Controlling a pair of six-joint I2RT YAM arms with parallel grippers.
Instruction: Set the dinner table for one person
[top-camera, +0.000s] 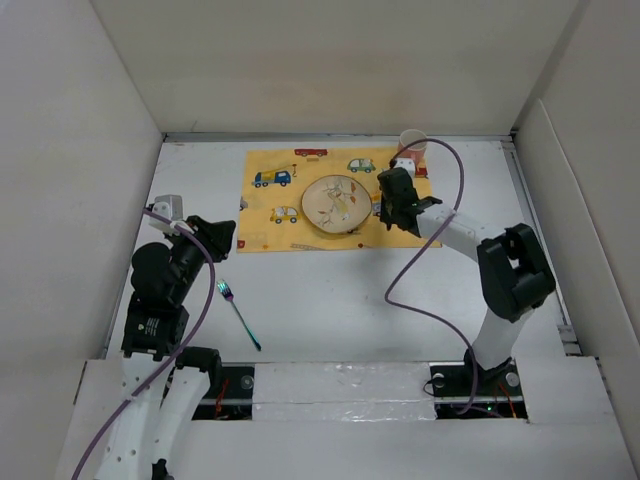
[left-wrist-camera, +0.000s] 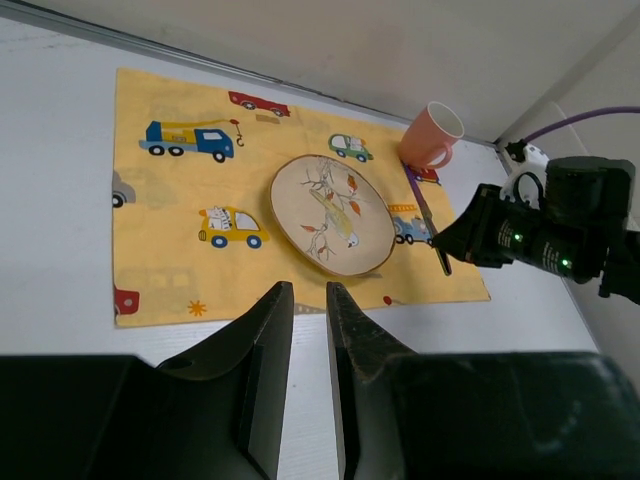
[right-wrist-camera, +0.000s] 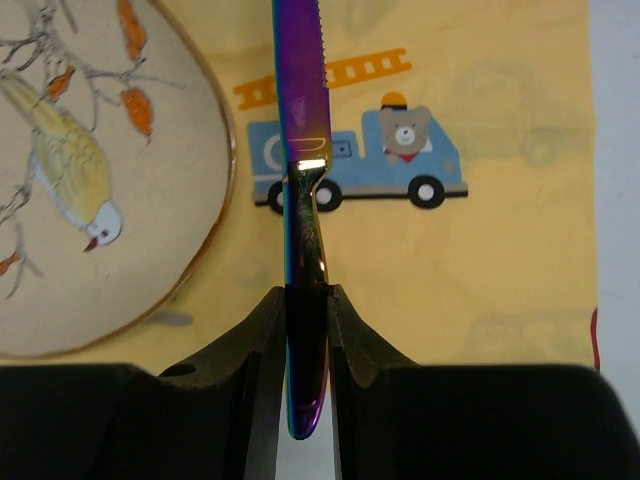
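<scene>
One knife (right-wrist-camera: 303, 150) clamped in right pincer (right-wrist-camera: 306, 295) (over placemat (right-wrist-camera: 480, 280)).

The knife (right-wrist-camera: 300, 120) and fork (top-camera: 240, 318) are glossy rainbow-tinted metal; the placemat (right-wrist-camera: 500, 290) is matt printed cloth; the plate (right-wrist-camera: 130, 280) looks smooth ceramic

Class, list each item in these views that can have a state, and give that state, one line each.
Plate: flat on the placemat, empty.
Cup: upright at the placemat's far right corner.
Knife: gripped by its handle, blade over the placemat beside the plate.
Fork: lying on the dinner table, off the placemat.
Right gripper: shut on the knife.
Left gripper: slightly open, empty.
</scene>
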